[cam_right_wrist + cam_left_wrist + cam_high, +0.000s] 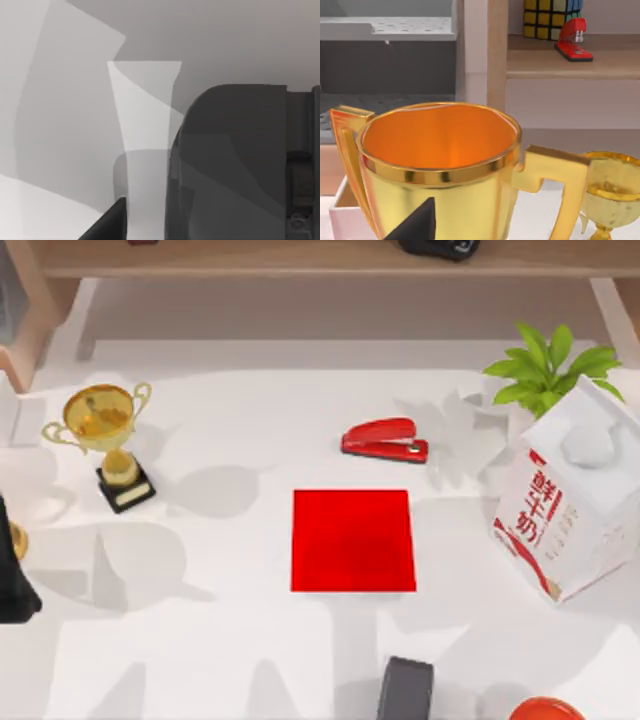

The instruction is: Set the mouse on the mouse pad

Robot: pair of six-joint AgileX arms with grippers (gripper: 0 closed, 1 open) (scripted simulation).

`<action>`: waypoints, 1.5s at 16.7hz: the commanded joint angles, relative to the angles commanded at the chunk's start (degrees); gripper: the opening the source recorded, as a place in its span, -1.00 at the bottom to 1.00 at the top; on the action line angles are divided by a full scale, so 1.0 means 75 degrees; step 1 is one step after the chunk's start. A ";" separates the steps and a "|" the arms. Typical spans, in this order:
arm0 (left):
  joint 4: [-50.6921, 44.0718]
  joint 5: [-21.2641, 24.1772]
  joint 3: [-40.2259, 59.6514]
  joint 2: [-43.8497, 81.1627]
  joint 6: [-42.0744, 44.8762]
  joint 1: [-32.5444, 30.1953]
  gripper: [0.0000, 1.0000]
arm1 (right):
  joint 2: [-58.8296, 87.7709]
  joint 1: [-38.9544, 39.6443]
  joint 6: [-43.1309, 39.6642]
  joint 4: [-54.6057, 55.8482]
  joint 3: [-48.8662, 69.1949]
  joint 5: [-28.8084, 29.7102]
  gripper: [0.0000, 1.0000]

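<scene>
On table: one mouse pad (353,540), one stapler (384,440), two trophies (110,440); hand states unclear.

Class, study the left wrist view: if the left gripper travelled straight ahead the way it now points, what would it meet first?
Most likely the large gold trophy cup, which stands directly ahead of the left gripper's dark fingertip and looks very close. How near it really is cannot be judged from this view.

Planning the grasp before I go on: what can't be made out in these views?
Dark object on the shelf, top view: cut off by the top edge; mouse or not, cannot tell.
Grey block, top view: cut off by the bottom edge.
Red-orange thing, top view: same edge, unidentifiable.
Left arm, top view: cut off by the left edge.
</scene>
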 joint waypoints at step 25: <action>0.0000 0.0000 0.0000 0.0000 0.0000 0.0000 1.00 | -0.1496 0.0095 0.0192 -0.3356 0.1879 0.0021 -1.00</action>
